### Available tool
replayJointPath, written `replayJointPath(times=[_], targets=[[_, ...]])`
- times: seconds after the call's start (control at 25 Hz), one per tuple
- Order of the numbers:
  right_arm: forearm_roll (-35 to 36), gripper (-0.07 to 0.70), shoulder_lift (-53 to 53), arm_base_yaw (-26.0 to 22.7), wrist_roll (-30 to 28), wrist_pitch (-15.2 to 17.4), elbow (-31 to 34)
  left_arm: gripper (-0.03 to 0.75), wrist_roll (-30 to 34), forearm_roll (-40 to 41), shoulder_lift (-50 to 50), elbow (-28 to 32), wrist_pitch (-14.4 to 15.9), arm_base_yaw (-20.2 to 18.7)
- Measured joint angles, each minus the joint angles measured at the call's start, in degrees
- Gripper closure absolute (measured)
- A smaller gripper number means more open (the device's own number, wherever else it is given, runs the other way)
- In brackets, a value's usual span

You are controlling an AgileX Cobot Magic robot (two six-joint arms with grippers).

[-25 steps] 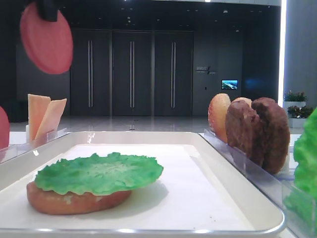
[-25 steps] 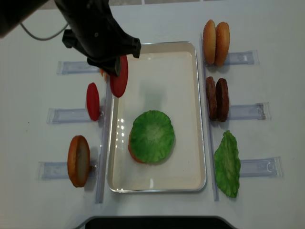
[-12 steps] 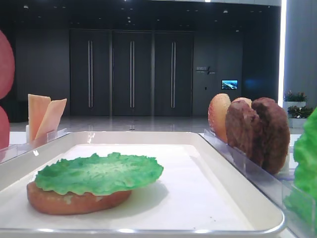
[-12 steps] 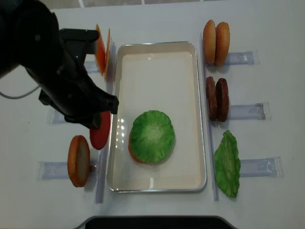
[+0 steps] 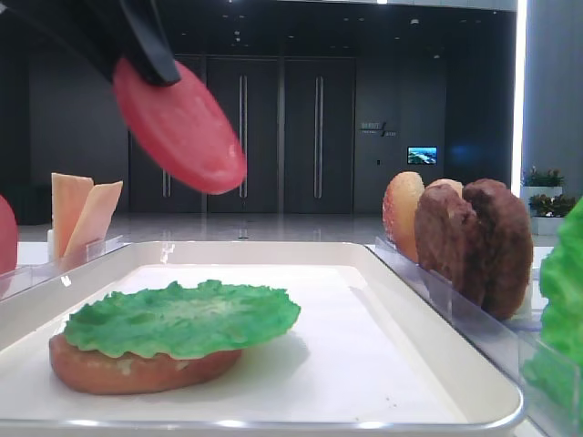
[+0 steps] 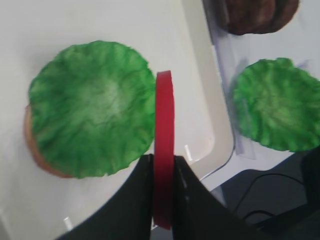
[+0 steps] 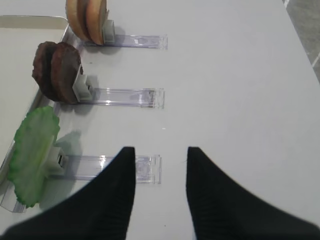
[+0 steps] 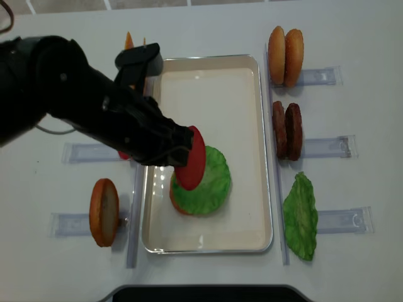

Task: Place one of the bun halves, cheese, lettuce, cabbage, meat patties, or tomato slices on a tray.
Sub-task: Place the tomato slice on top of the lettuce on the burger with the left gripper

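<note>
My left gripper (image 6: 163, 161) is shut on a tomato slice (image 6: 164, 112), held on edge between its jaws. The red slice (image 8: 191, 158) hangs tilted over the white tray (image 8: 208, 72), just above the lettuce (image 8: 211, 185). That leaf (image 5: 182, 319) lies flat on a bun half (image 5: 137, 371) inside the tray (image 5: 273, 248). In the low side view the tomato slice (image 5: 182, 127) shows well above the leaf, apart from it. My right gripper (image 7: 160, 150) is open with nothing between its fingers, over bare table right of the racks.
Right of the tray, clear racks hold two bun halves (image 8: 285, 55), two meat patties (image 8: 286, 130) and a lettuce leaf (image 8: 300, 216). On the left stand cheese slices (image 5: 82, 214), another tomato slice (image 5: 5, 237) and a bun half (image 8: 104, 212).
My left arm has swung the tomato slice from over the left racks rightward to above the lettuce in the tray. The right gripper's surroundings look the same.
</note>
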Motion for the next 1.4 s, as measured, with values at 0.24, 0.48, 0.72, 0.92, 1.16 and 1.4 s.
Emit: replayJointPath(times=[0.24, 0.48, 0.72, 0.92, 1.16, 1.4], targets=[[0.0, 0.388, 0.0, 0.0, 0.0, 0.0, 0.0, 0.658, 33.9, -37.1, 0.1, 6.8, -1.9, 7.3], [0.0, 0.388, 0.0, 0.0, 0.0, 0.0, 0.0, 0.658, 50.0, -52.1, 0.1, 14.7, 1.6, 12.8], [0.0, 0.388, 0.0, 0.0, 0.0, 0.0, 0.0, 0.658, 56.5, -56.3, 0.2, 18.7, 2.4, 12.8], [0.0, 0.388, 0.0, 0.0, 0.0, 0.0, 0.0, 0.658, 62.7, -61.7, 3.8, 21.2, 5.5, 15.3], [0.0, 0.388, 0.0, 0.0, 0.0, 0.0, 0.0, 0.658, 68.1, -66.4, 10.5, 21.3, 11.5, 18.9], [0.0, 0.388, 0.0, 0.0, 0.0, 0.0, 0.0, 0.658, 68.7, -64.6, 11.5, 21.5, 10.6, 19.2]])
